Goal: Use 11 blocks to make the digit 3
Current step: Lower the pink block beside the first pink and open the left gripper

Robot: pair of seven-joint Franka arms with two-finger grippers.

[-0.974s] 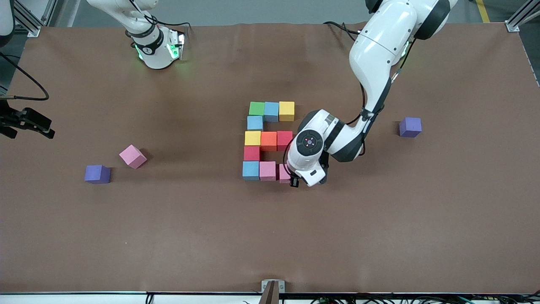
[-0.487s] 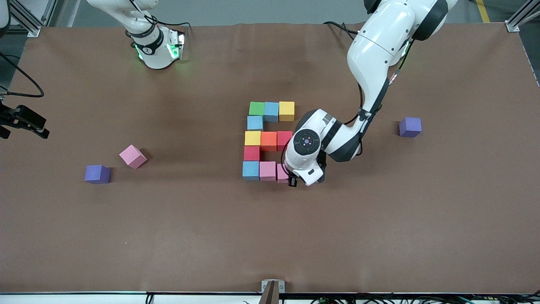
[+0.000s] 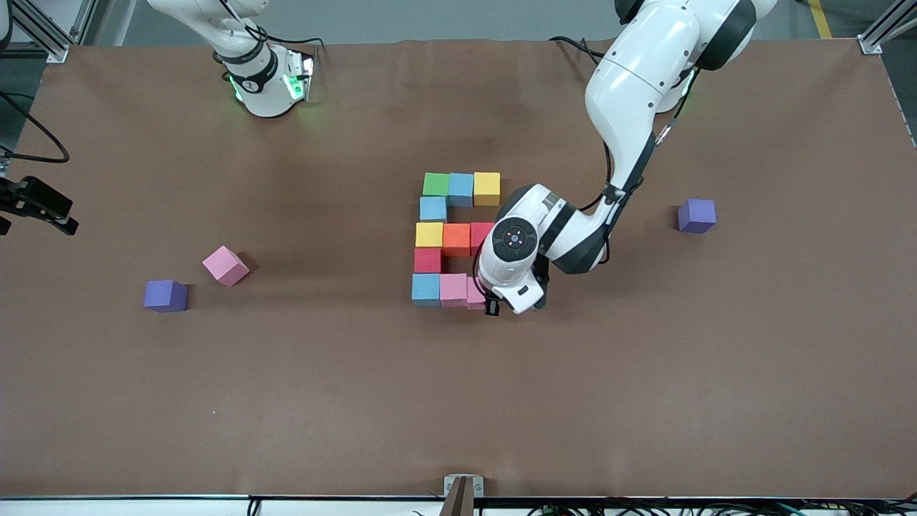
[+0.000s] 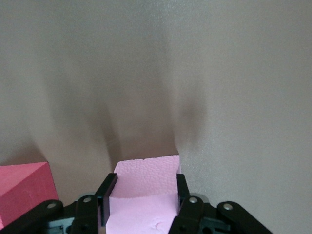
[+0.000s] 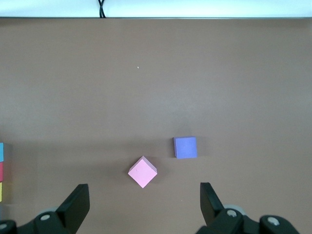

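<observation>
Pretty far along, I'd say. Mid-tabletop the small matte foam cubes already make most of the figure: a top row of green cube (image 3: 435,184), light blue cube (image 3: 461,189) and yellow cube (image 3: 486,188), a second light blue one (image 3: 433,208) under the green, then a middle row of yellow (image 3: 429,234), orange (image 3: 456,239) and red (image 3: 481,234), a red one (image 3: 427,260) below that, and a bottom row starting light blue (image 3: 425,289), pink (image 3: 453,289).

The left gripper (image 4: 142,195) is clamped on a pink foam cube (image 4: 144,187), setting it right beside that bottom-row pink, which would finish the row. That makes eleven.

One more loose pink cube (image 3: 226,265) sits well toward the right arm's end of the tabletop, near a purple cube (image 3: 165,295); another purple one (image 3: 696,216) is toward the left arm's end. The right gripper (image 5: 144,204) waits, jaws spread wide, above that loose pink.
</observation>
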